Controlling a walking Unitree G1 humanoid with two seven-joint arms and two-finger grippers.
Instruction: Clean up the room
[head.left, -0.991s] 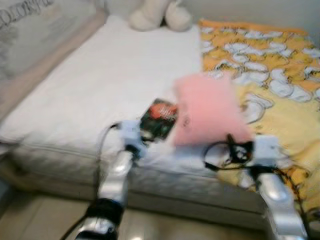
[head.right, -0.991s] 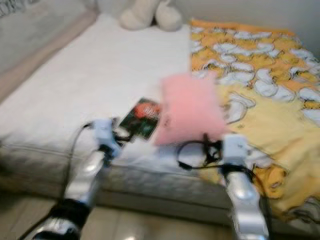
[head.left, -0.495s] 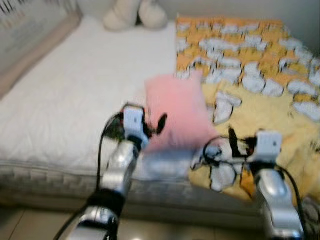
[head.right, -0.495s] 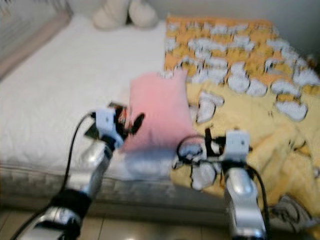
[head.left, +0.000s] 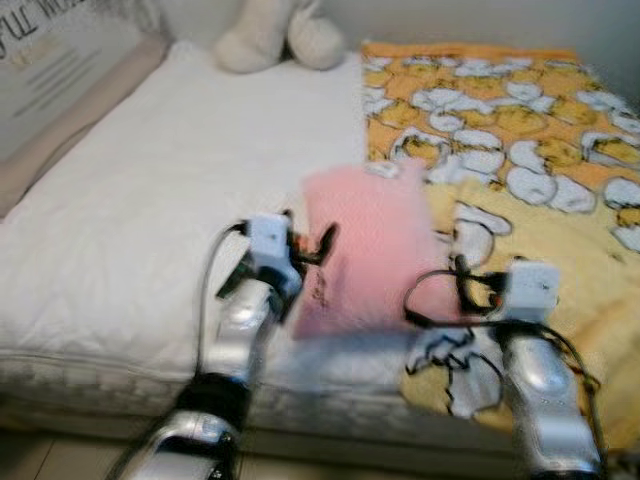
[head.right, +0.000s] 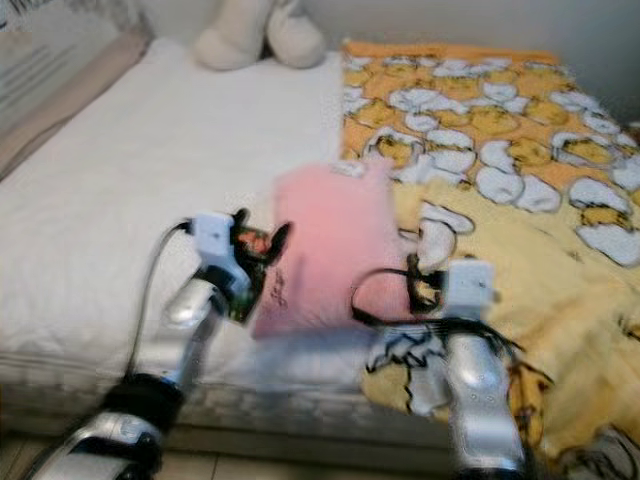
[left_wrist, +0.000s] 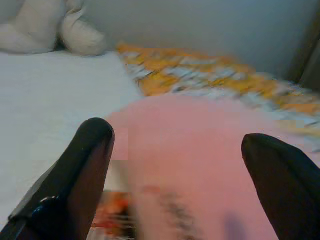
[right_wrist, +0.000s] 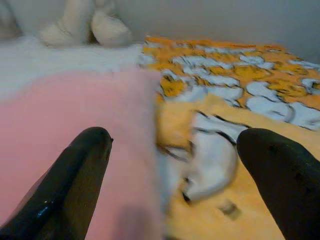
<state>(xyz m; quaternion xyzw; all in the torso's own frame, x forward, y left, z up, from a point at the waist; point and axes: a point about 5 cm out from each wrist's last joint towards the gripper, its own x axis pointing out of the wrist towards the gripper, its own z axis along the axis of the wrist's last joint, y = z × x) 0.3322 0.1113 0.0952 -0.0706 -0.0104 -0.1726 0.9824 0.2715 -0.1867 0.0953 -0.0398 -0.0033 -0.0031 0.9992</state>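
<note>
A white mattress (head.left: 150, 200) fills the left of the head views, with a yellow-and-orange patterned blanket (head.left: 520, 130) on the right and a cream plush toy (head.left: 275, 35) at the upper edge.

In the left eye view, the pink pillow (head.left: 365, 250) lies at the centre, overlapping the blanket's edge. Compared with a second ago the camera has drawn closer and swung, and the left gripper (head.left: 305, 250) now sits just beside the pillow's left edge instead of short of it. The right gripper (head.left: 462, 280) is at the pillow's lower right corner. I judge both arms are closing in on the pillow as the next thing to tidy.

In the right eye view, a small red-and-dark printed item (head.right: 250, 250) peeks out beside the left gripper, mostly hidden behind it, and I cannot tell what it is.

The left wrist view shows two spread black fingers (left_wrist: 85, 165) with the pillow lying ahead between them, nothing grasped.

The right wrist view likewise shows fingers (right_wrist: 75, 170) parted wide and empty, straddling the pillow's edge and the blanket.

Motion blur softens everything, so contact with the pillow cannot be confirmed.
</note>
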